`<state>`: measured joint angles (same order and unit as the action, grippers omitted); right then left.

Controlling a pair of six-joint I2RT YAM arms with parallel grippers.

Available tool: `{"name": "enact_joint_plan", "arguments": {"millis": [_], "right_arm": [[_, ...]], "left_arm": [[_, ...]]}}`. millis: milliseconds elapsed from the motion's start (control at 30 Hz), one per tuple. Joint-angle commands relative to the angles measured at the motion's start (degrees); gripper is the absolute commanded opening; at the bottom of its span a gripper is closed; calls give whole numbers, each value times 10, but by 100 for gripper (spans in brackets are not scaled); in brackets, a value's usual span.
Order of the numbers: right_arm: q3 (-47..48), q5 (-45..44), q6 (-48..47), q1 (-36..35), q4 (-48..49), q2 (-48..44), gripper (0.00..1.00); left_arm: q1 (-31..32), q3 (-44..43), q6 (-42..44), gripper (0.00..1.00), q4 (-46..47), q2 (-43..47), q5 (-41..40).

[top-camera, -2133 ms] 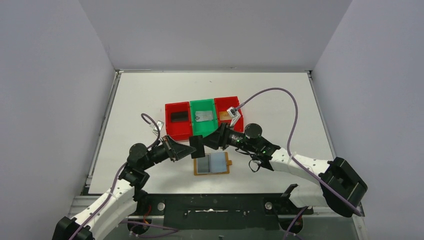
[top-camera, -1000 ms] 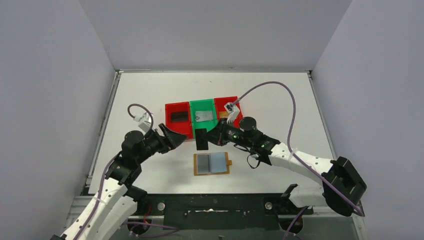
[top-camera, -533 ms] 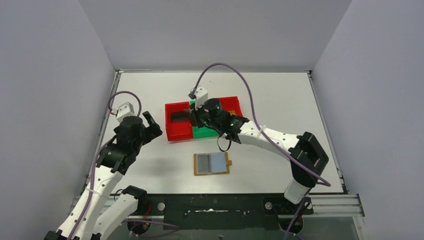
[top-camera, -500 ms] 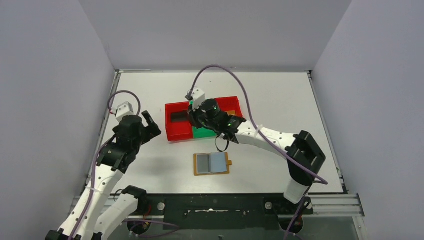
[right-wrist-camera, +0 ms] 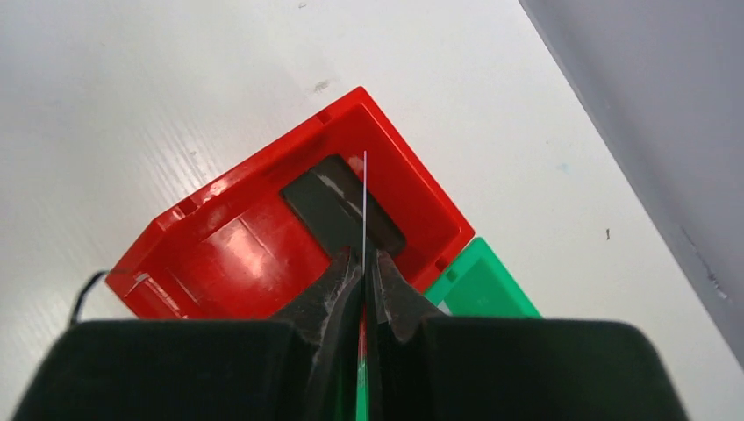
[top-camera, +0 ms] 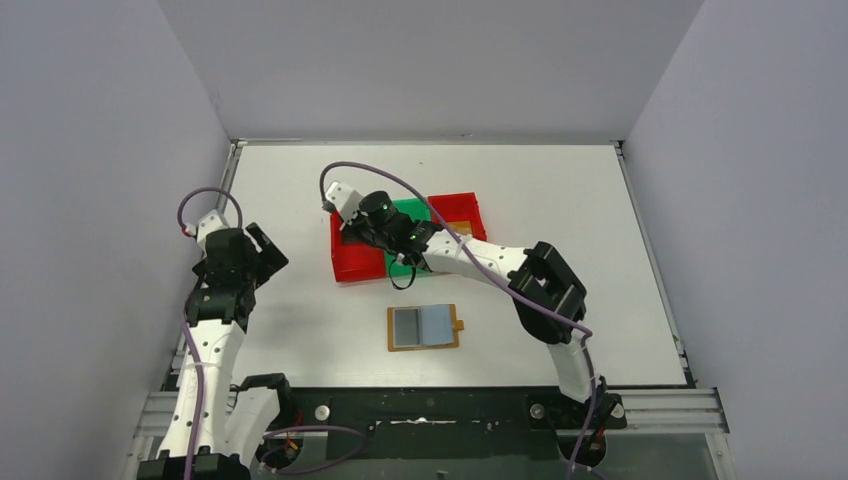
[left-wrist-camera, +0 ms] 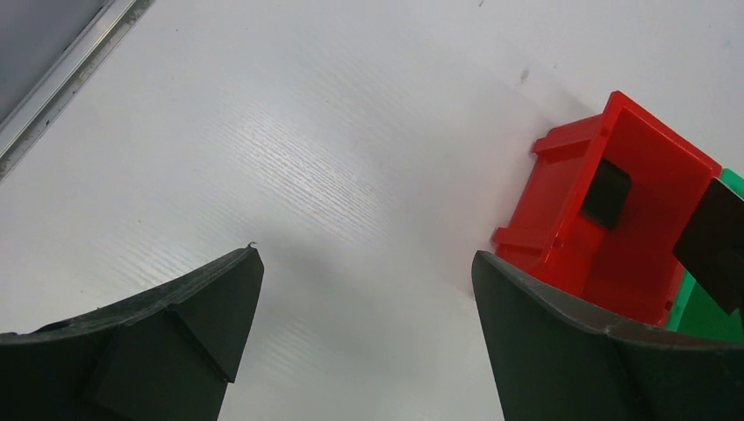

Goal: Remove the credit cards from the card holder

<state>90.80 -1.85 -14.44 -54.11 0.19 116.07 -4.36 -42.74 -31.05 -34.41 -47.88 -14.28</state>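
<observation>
The tan card holder (top-camera: 425,327) lies open on the table, its blue-grey sleeves facing up and its snap tab to the right. My right gripper (right-wrist-camera: 362,259) is shut on a black credit card (right-wrist-camera: 364,197), seen edge-on as a thin line. It hangs over the left red bin (right-wrist-camera: 237,246). Another black credit card (right-wrist-camera: 338,210) lies flat in that bin. In the left wrist view the held card (left-wrist-camera: 715,246) shows at the right edge. My left gripper (left-wrist-camera: 364,254) stands open and empty over bare table, left of the bins.
A green bin (top-camera: 408,207) and a second red bin (top-camera: 455,208) stand joined to the right of the left red bin (top-camera: 352,262). The right arm crosses over them. A metal rail (left-wrist-camera: 61,70) edges the table on the left.
The right arm has swung left with the card, from in front of the green bin to over the left red bin. The left arm has drawn back to the left.
</observation>
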Motion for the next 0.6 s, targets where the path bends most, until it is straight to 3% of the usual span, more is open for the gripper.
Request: {"name": "enact_joint_plan", "arguments": {"millis": [0, 233, 567], "right_arm": [[51, -25, -114, -8, 2, 42, 0], [114, -71, -219, -19, -31, 112, 0], [150, -98, -283, -21, -19, 168, 2]], "left_arm": [[-5, -5, 6, 92, 41, 25, -6], [-6, -5, 5, 92, 40, 34, -21], [-10, -8, 10, 92, 38, 36, -20]]}}
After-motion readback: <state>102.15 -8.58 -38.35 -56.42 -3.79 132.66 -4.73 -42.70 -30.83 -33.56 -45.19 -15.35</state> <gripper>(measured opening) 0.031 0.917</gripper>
